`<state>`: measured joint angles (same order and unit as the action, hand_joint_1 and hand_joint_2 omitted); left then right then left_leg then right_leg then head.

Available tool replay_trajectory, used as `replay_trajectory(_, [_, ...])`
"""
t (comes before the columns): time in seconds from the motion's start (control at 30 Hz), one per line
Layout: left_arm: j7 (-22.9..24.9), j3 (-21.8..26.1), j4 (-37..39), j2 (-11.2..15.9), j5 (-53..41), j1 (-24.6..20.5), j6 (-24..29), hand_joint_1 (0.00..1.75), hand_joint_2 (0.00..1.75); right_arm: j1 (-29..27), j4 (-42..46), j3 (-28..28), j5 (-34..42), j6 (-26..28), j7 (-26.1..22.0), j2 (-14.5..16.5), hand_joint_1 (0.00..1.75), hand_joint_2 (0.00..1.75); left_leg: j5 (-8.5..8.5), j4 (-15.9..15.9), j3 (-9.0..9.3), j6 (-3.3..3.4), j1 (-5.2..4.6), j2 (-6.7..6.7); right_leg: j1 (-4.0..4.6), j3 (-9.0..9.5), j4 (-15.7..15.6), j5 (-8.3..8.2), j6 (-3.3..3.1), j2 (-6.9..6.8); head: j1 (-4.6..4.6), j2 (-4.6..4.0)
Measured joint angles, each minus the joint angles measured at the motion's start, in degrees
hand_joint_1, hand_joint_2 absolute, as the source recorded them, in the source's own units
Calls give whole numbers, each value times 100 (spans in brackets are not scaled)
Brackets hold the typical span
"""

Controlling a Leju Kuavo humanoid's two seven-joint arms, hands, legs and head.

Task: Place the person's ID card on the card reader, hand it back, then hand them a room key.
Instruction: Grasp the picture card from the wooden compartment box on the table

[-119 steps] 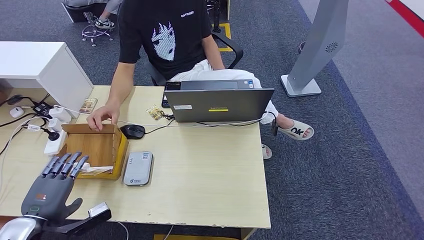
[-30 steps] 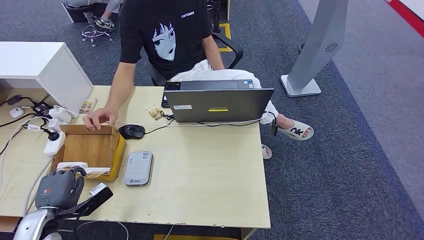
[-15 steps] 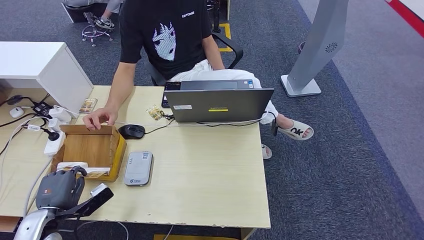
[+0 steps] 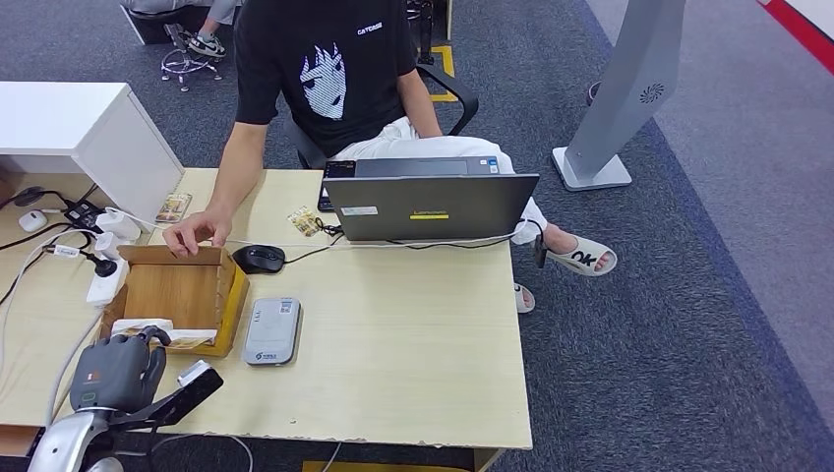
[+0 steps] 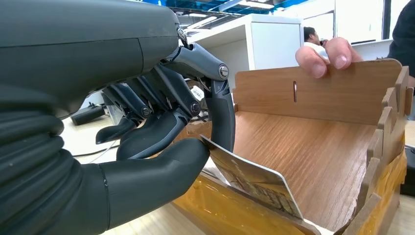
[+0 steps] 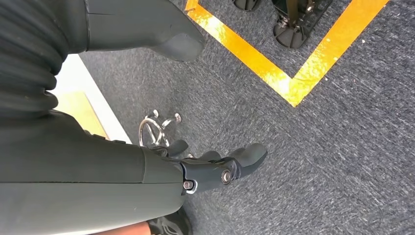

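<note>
Wood makes up the little open box (image 4: 187, 285) on the pale table (image 4: 413, 344), and my left hand (image 4: 118, 372) is at its near edge. From the wrist camera I can see my thumb (image 5: 161, 164) and a finger pinching a card (image 5: 254, 181), so this hand is holding the card. The card leans over the box's front wall, tilted, with its far end inside the box. I cannot read what is printed on it.

A person's hand (image 4: 192, 234) rests on the back wall of the box, fingertips hooked over the top. The person sits across the table in a black shirt.

The grey card reader (image 4: 272, 331) lies flat on the table just beside the box, with nothing on it. Behind it are a black mouse (image 4: 261, 259) and an open laptop (image 4: 431, 202).

My right hand (image 6: 215, 169) hangs over grey carpet with a yellow line. Its fingers are apart and it holds nothing.
</note>
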<state>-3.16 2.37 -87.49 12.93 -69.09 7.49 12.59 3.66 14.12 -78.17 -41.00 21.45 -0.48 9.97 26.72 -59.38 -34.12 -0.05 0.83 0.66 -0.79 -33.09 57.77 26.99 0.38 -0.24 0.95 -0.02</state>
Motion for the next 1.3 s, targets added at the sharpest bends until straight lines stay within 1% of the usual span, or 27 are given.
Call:
replay_trajectory(0.23, [-34,43,0,-74,-37,-4,274,175,175,-1,0,24,-97,6,9,-2,0,175,0,0,1,0,0,0,0,-1,0,0,0,0,0,0])
replay_trajectory(0.33, [-152,64,0,-117,9,-58,487,175,175,-1,0,49,-123,11,8,-3,0,175,-1,-1,1,0,0,-1,0,-4,0,0,0,-1,0,0])
replay_trajectory(0.47, [-316,71,0,-184,141,-381,851,175,175,9,0,102,-198,21,7,-13,0,175,-5,-2,0,1,0,-14,0,4,0,-2,0,-14,-1,0])
replay_trajectory(0.57, [-321,71,0,-208,155,-591,876,175,175,18,0,132,-216,21,7,-21,0,175,-6,-2,2,0,0,-14,0,4,0,-6,-2,-14,0,0])
replay_trajectory(0.83, [-332,71,0,-221,91,-936,1064,175,175,24,-2,148,-262,17,7,-34,0,175,-8,-2,1,-1,0,-16,0,3,0,-6,-2,-14,0,0])
replay_trajectory(1.07, [-304,71,0,-133,-34,-1228,1085,175,175,25,-2,152,-291,11,5,-51,0,175,-8,-2,0,-2,1,-17,1,0,0,-6,-2,-15,0,0])
replay_trajectory(1.17, [-228,71,0,-23,-106,-1533,1026,175,175,29,-2,161,-319,-7,0,-58,0,175,-12,-2,0,-3,2,-18,1,1,1,-8,-3,-15,1,0])
replay_trajectory(1.3, [-115,70,23,136,-134,-2053,813,175,175,33,-2,188,-369,-20,10,-61,0,175,-18,-2,0,-5,3,-19,2,-1,2,-13,-5,-14,0,0])
